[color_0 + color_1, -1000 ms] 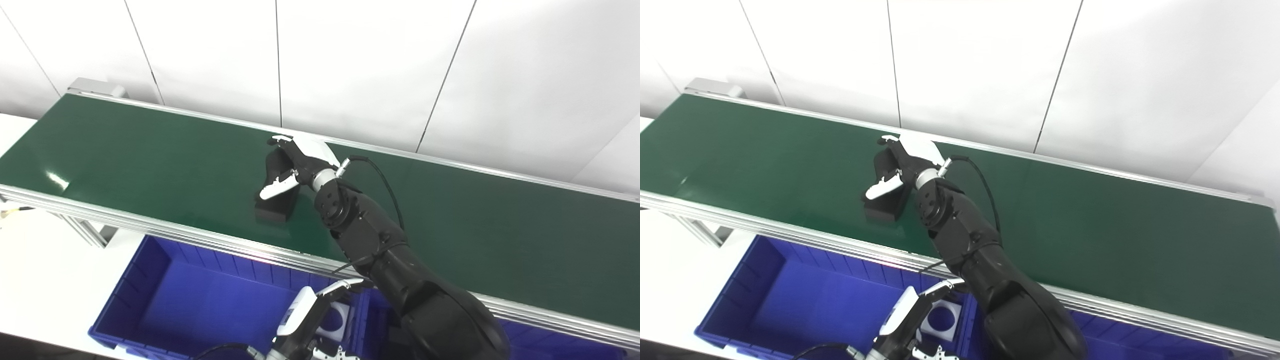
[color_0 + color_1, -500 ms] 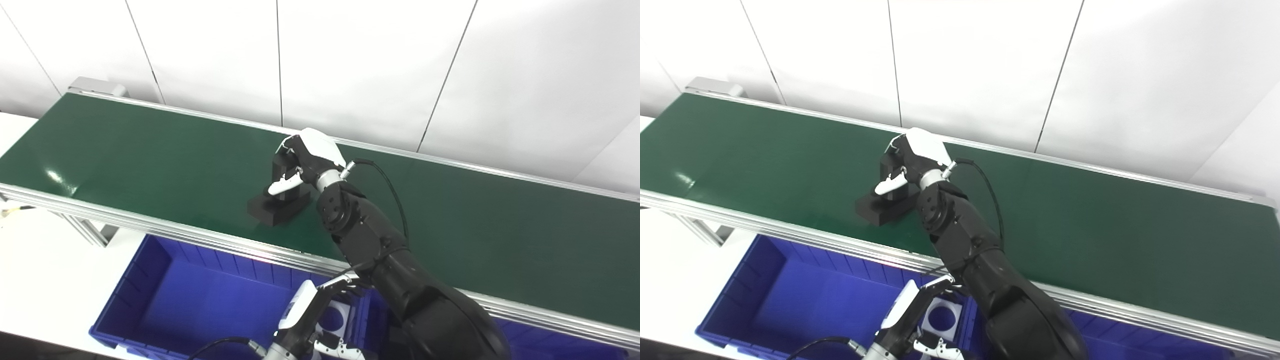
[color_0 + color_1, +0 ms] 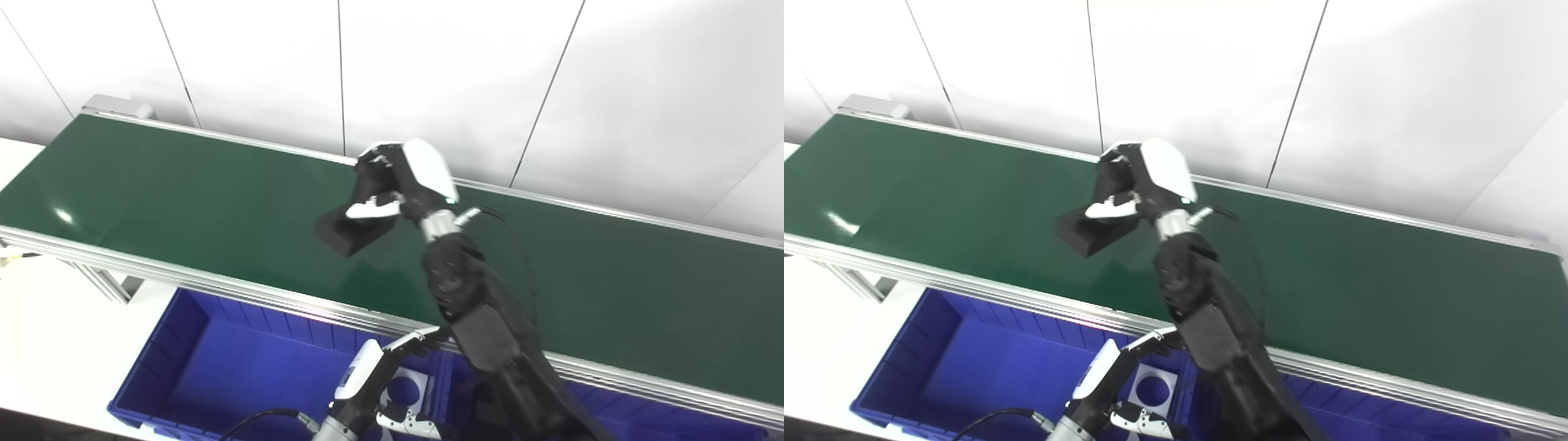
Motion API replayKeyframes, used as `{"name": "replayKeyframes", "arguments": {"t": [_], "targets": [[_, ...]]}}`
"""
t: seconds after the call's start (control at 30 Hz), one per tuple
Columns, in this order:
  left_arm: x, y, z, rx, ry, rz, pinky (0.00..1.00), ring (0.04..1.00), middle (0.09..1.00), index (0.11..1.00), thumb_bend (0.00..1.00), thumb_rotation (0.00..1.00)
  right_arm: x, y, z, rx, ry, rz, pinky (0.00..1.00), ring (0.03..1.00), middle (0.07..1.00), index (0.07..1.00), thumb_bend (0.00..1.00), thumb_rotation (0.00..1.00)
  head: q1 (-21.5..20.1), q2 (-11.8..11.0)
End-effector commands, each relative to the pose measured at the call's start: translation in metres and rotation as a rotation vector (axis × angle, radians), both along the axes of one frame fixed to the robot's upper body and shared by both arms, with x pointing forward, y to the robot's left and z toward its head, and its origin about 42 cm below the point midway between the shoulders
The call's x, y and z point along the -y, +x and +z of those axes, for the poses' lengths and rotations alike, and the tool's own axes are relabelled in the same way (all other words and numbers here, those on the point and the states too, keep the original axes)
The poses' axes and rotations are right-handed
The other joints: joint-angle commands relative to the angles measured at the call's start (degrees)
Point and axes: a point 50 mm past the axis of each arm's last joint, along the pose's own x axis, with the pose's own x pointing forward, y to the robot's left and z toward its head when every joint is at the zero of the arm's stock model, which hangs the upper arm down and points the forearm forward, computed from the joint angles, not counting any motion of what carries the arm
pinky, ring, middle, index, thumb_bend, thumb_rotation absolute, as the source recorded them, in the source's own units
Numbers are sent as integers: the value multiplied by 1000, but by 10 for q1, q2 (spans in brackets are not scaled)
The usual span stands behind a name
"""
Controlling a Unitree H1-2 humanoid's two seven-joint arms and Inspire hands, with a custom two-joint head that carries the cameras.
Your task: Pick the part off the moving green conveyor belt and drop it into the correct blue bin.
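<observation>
**A:** Left eye view, quick notes. Your right hand (image 3: 398, 187) is closed around the black part (image 3: 352, 226), fingers over its top, thumb (image 3: 370, 210) across the near face. The part hangs below and to the left of the hand, tilted, and looks clear of the green conveyor belt (image 3: 184, 190) with its shadow underneath. So the pick reads as done; you're in the carry.

**B:** And the left hand?

**A:** Your left hand (image 3: 373, 380) sits low, well beneath the right one, over the blue bin (image 3: 184, 343), holding nothing, fingers apart. It's waiting.

**B:** How do I run the carry well?

**A:** My judgement: the grasp takes only one end of the part, so most of it overhangs. Keep the wrist steady, avoid quick swings, and bring it back toward you over the belt's near rail before lowering. Clear the rail first, then open the hand low over the bin. A white insert with a round hole (image 3: 407, 392) lies just beside the left hand; which bin is correct I cannot tell.

**B:** Anything one camera adds?

**A:** The right eye view shows the whole square outline of the white insert (image 3: 1153, 390), which the left hand partly covers in the other, and the belt's far right end (image 3: 1540, 248).
</observation>
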Motion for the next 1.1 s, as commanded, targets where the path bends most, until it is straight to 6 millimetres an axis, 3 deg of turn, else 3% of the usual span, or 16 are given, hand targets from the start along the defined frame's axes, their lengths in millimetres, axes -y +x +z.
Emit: {"name": "replayKeyframes", "arguments": {"t": [0.0,0.4,0.63,0.83,1.07], "targets": [[-2,7,11,52,-42,-13,737,786,828,831,936,472,2,-4,24,46,35,-5,198,361,448,519,507,0,-7,2],[-25,8,14,18,-42,-4,742,798,823,826,926,441,95,-45,45,101,114,-83,309,415,505,491,510,0,-57,29],[-40,7,20,-8,-63,6,716,797,830,818,922,431,132,-71,49,102,151,-149,269,390,499,515,508,0,-95,58],[-53,6,26,-37,-96,18,715,794,831,820,922,430,161,-95,44,84,174,-206,267,395,498,507,508,0,-123,80],[-65,9,36,-68,-171,46,720,776,813,818,944,444,202,-132,20,-7,161,-268,275,413,527,484,507,0,-152,113]]}}
